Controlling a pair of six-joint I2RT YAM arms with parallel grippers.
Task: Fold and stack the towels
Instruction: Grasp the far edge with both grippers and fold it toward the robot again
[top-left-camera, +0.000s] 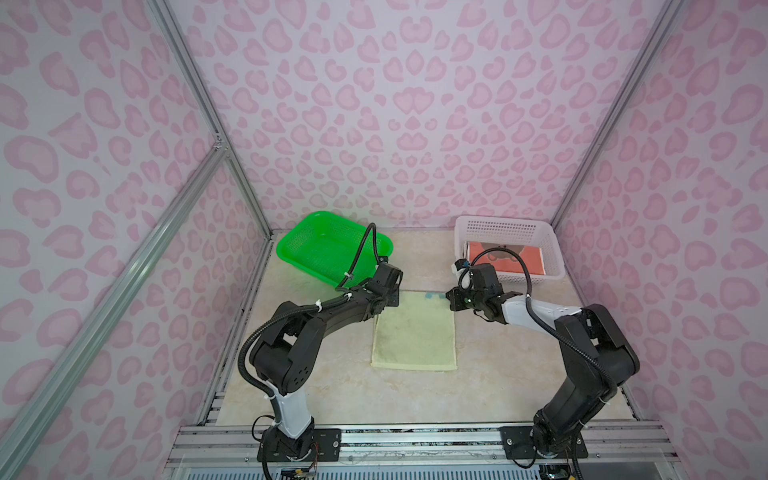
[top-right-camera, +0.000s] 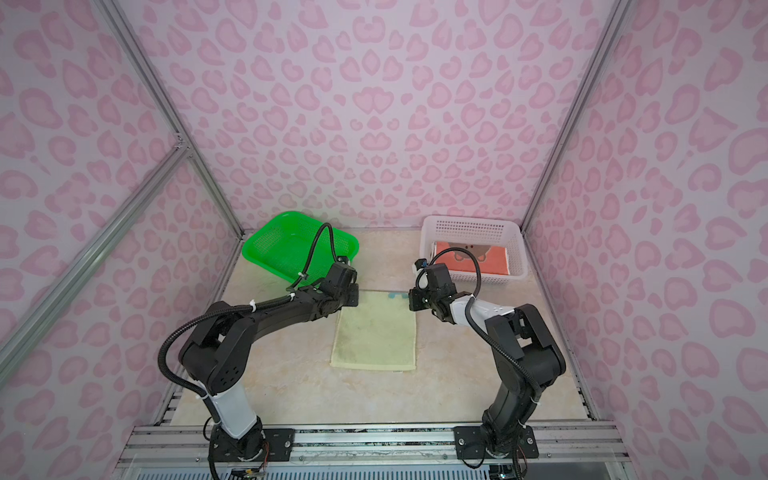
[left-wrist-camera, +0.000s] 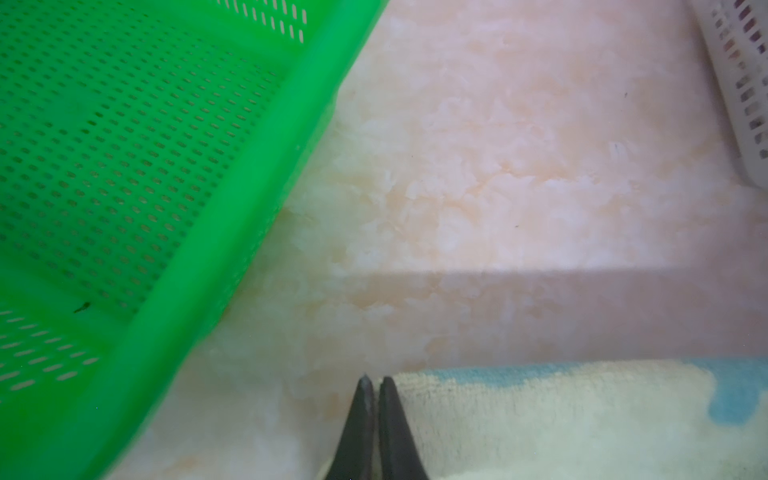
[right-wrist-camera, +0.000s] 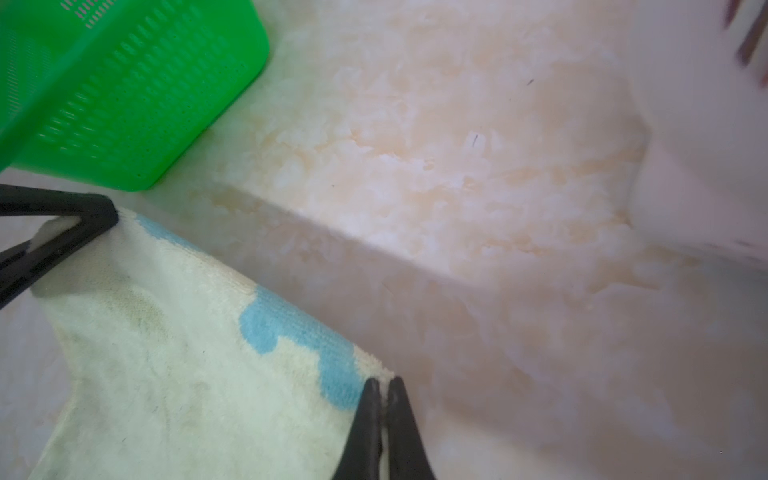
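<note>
A pale yellow towel (top-left-camera: 413, 336) (top-right-camera: 374, 336) with teal patches lies in the middle of the table, its near part flat. My left gripper (left-wrist-camera: 374, 380) (top-left-camera: 392, 296) is shut on its far left corner; that pinch also shows in the right wrist view (right-wrist-camera: 112, 216). At the far right corner my right gripper (right-wrist-camera: 384, 382) (top-left-camera: 451, 301) is shut on the cloth (right-wrist-camera: 166, 374), beside a teal patch. The far edge is stretched straight between the two grips. An orange towel (top-left-camera: 507, 262) (top-right-camera: 473, 257) with a brown figure lies folded in the white basket (top-left-camera: 498, 226).
An empty green perforated basket (top-left-camera: 291, 249) (top-right-camera: 257, 245) (left-wrist-camera: 124, 166) stands at the back left, just behind my left wrist. The white basket (top-right-camera: 469, 226) (left-wrist-camera: 744, 104) is at the back right, close behind my right wrist. Pink patterned walls enclose the table.
</note>
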